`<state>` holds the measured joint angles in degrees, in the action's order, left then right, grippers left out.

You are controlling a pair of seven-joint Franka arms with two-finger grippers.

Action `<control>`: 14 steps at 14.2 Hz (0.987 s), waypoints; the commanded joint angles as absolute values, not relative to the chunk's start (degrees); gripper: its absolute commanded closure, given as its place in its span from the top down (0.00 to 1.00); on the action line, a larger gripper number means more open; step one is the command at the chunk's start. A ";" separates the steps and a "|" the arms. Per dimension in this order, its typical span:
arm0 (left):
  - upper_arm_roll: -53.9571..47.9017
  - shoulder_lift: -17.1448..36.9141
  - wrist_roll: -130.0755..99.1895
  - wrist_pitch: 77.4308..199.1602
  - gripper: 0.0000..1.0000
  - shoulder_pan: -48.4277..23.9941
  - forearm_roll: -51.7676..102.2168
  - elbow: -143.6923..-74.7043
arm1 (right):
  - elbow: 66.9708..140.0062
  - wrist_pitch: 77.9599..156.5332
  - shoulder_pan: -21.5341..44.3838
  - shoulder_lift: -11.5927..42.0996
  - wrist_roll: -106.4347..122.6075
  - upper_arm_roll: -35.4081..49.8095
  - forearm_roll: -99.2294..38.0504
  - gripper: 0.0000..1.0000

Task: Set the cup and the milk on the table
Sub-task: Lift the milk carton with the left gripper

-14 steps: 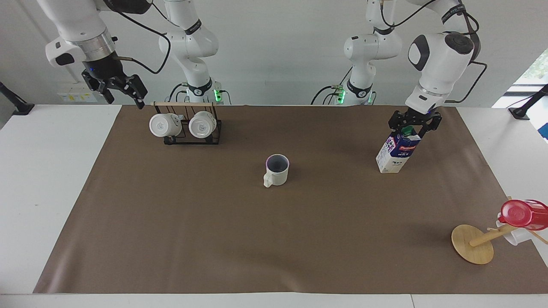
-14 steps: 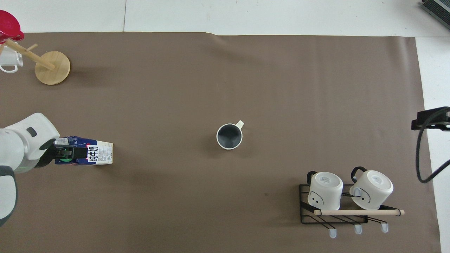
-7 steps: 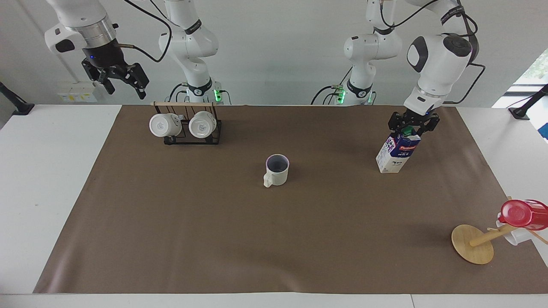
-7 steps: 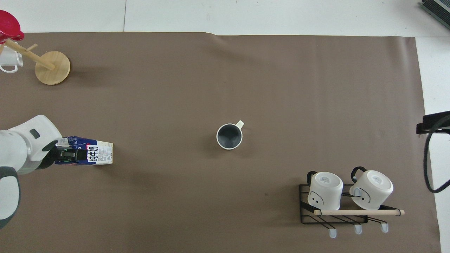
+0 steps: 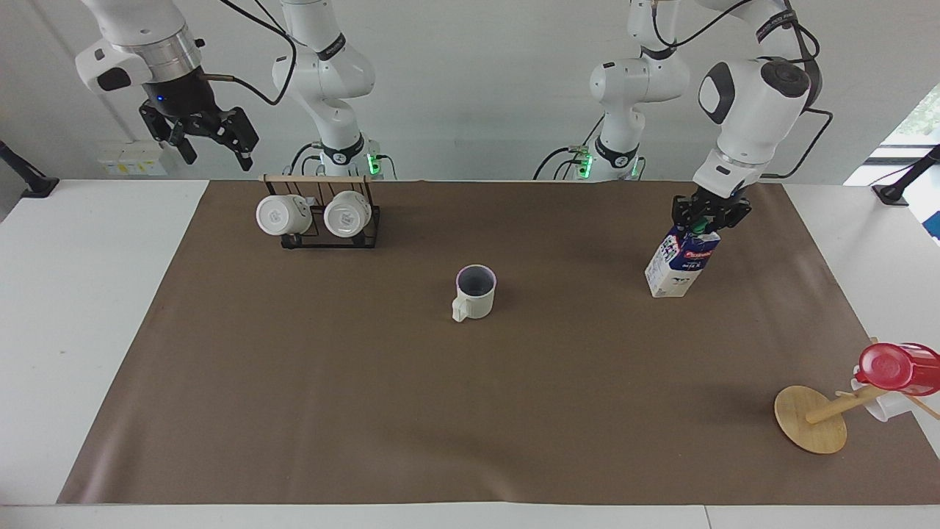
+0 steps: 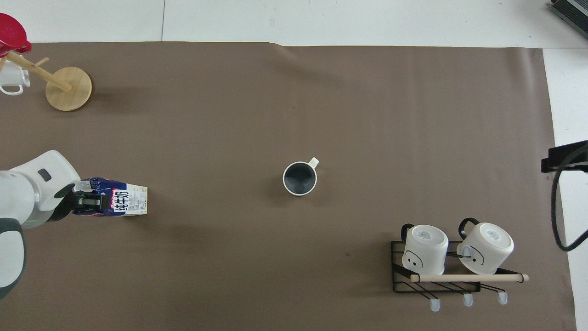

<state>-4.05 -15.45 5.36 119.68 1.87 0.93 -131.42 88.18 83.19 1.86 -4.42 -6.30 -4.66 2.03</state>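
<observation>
The cup (image 5: pixel 474 292) (image 6: pixel 299 178), a cream mug with a dark inside, stands upright in the middle of the brown sheet of the table (image 5: pixel 470 411), apart from both grippers. The milk (image 5: pixel 679 264) (image 6: pixel 121 202), a blue-and-white carton with a green cap, stands on the sheet toward the left arm's end. My left gripper (image 5: pixel 706 220) (image 6: pixel 87 202) sits on the carton's top, its fingers drawn in and closing on it by the cap. My right gripper (image 5: pixel 198 136) hangs open and raised over the table's edge beside the mug rack, holding nothing.
A black wire rack (image 5: pixel 319 217) (image 6: pixel 455 257) with two white mugs stands near the right arm's base. A wooden mug tree (image 5: pixel 811 419) (image 6: pixel 69 87) stands upright at the left arm's end, farther from the robots, with a red cup (image 5: pixel 892 366) (image 6: pixel 11 34) on it.
The left gripper's fingers have closed in on the top of the milk carton. The right gripper has risen and drifted a little toward the rack. Cup and carton have stayed put.
</observation>
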 commanded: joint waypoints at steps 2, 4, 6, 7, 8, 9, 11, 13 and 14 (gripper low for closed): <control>-4.31 -16.26 5.01 118.40 0.51 2.11 0.09 -130.70 | 88.06 84.63 1.76 -4.04 -4.83 -4.48 3.16 1.00; -4.31 -15.91 4.75 117.86 0.51 1.93 0.35 -129.82 | 88.59 84.99 1.76 -4.22 -4.83 -4.39 3.16 1.00; -4.31 -15.56 4.57 117.25 0.51 1.85 0.44 -128.06 | 88.51 84.55 1.76 -4.31 -5.19 -4.39 2.11 1.00; -4.31 -15.56 3.61 116.90 0.51 1.67 0.44 -127.27 | 88.51 84.55 1.76 -4.31 -5.10 -4.39 2.11 1.00; -4.65 -15.47 1.95 116.63 0.51 1.58 0.44 -126.66 | 88.51 84.81 1.67 -4.22 -5.01 -4.39 2.02 1.00; -5.01 -15.47 0.19 116.11 0.51 1.41 0.44 -125.87 | 88.33 84.90 1.67 -4.22 -4.92 -4.39 2.02 1.00; -5.01 -14.51 -3.49 113.75 0.51 -2.26 0.44 -122.89 | 88.07 84.73 1.67 -5.27 -4.92 -4.39 2.11 1.00; -5.01 -14.06 -8.59 110.93 0.51 -5.60 0.44 -120.42 | 88.07 84.55 1.67 -5.36 -4.92 -4.39 2.11 1.00; -5.01 -13.89 -11.14 110.74 0.51 -7.45 0.44 -119.80 | 88.07 84.55 1.67 -5.27 -5.01 -4.39 2.02 1.00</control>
<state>-5.51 -15.16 -6.41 113.37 -3.86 0.98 -122.84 88.08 84.26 1.89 -4.87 -6.30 -4.53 2.24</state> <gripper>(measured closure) 0.489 0.000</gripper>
